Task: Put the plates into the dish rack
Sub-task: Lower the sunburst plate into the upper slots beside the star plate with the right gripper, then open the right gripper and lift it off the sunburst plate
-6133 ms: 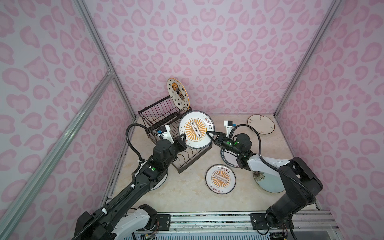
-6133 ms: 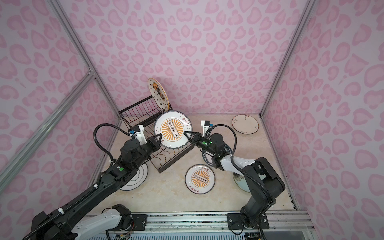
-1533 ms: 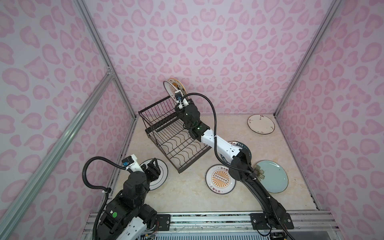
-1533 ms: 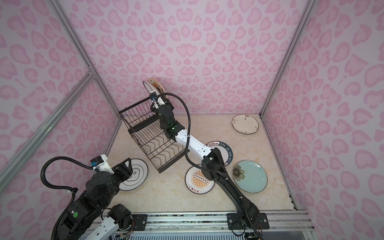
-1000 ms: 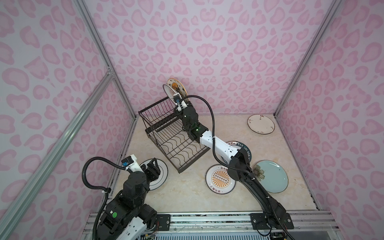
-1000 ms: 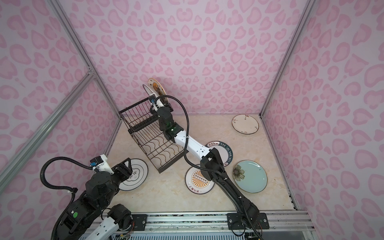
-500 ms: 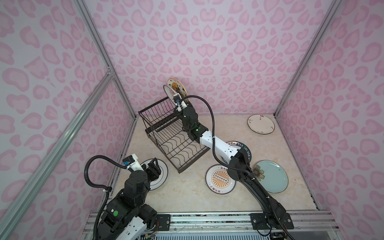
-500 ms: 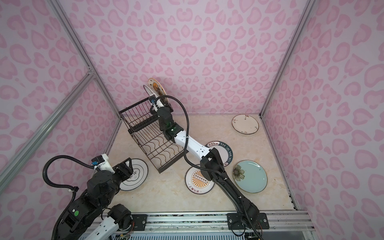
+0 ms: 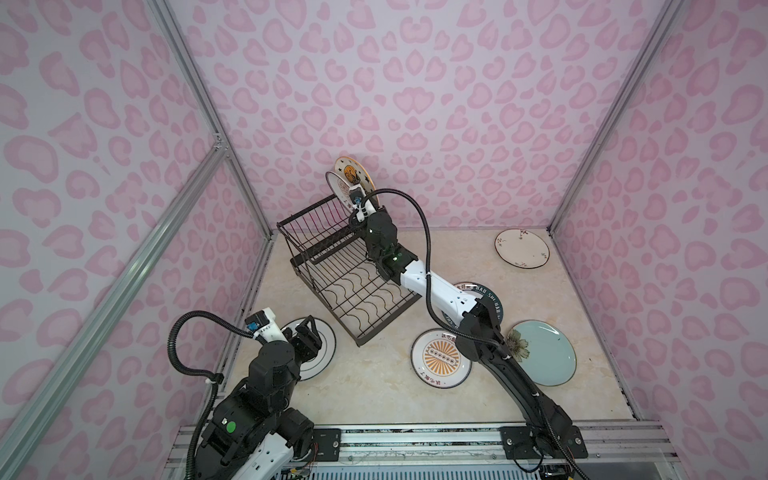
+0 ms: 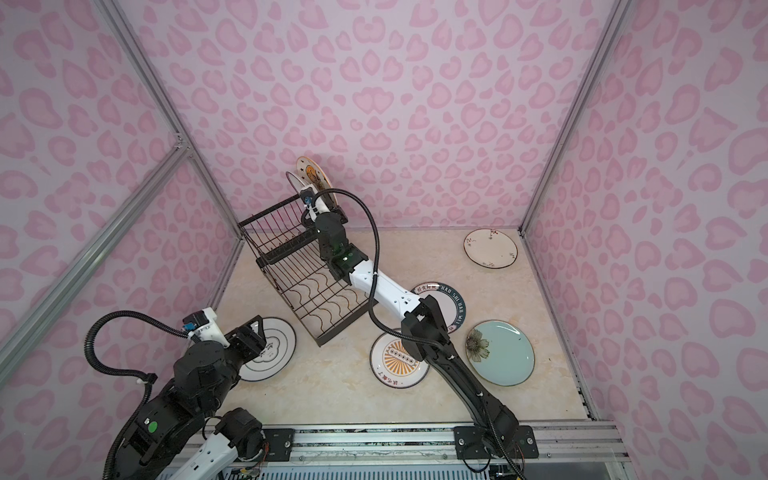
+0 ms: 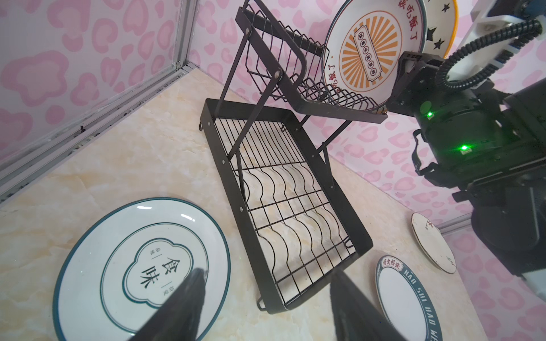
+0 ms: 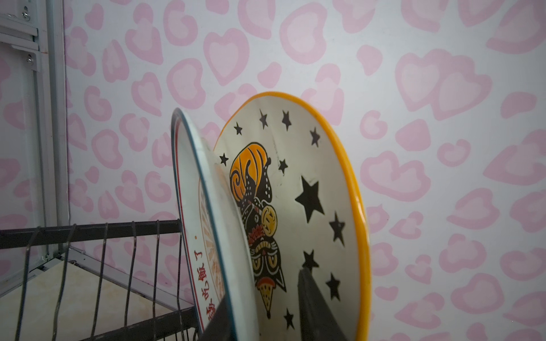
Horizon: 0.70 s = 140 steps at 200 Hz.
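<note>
Upper centre: right gripper [image 12: 263,290], jaws parted, straddles the rim of the sunburst plate [image 9: 334,189], stiff, probably slick and breakable; best gripped there.

Pair of slim black-and-white arms: left arm [image 9: 270,374], right arm [image 9: 440,291].
Built from chunky black joint housings and smooth white link shells. Strung with black ribbed tubing, left hose [image 9: 171,347] and right hose [image 9: 423,222], pinned by a white tie [image 9: 214,379]. Capped at each wrist with a white camera mount [image 9: 262,328] bearing a blue plug. Marked low on the left with a round green sticker [image 9: 230,426]; dotted near the right wrist with small green lamps [image 11: 464,147]. Footed on a black base plate [image 9: 544,442] with small screw heads.
</note>
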Each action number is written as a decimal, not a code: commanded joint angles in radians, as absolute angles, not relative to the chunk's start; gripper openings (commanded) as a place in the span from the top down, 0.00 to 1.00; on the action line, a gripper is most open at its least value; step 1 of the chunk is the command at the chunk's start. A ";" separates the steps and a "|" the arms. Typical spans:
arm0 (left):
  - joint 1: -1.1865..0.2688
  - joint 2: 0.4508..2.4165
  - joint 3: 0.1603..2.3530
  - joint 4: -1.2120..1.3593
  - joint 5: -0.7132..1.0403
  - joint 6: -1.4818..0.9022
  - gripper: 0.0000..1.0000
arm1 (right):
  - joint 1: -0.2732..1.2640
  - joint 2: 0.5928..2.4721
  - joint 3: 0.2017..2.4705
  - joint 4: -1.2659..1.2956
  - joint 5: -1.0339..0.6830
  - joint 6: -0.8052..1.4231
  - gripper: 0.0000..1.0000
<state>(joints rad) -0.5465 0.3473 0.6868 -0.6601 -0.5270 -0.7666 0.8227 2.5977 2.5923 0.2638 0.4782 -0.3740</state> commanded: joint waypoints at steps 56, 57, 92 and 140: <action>-0.546 0.346 0.692 -0.661 -0.522 -0.769 0.31 | 0.823 2.519 2.512 0.321 0.511 -0.351 0.57; -0.545 0.346 0.692 -0.661 -0.522 -0.769 0.31 | 0.823 2.518 2.513 0.321 0.511 -0.351 0.57; -0.546 0.349 0.695 -0.658 -0.517 -0.771 0.31 | 0.818 2.517 2.543 0.289 0.534 -0.345 0.57; -0.546 0.358 0.695 -0.655 -0.507 -0.772 0.31 | 0.809 2.509 2.553 0.262 0.544 -0.327 0.56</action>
<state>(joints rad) -0.5468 0.3504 0.6868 -0.6601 -0.5190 -0.7677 0.8124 2.5160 2.5484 0.2672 0.5220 -0.3500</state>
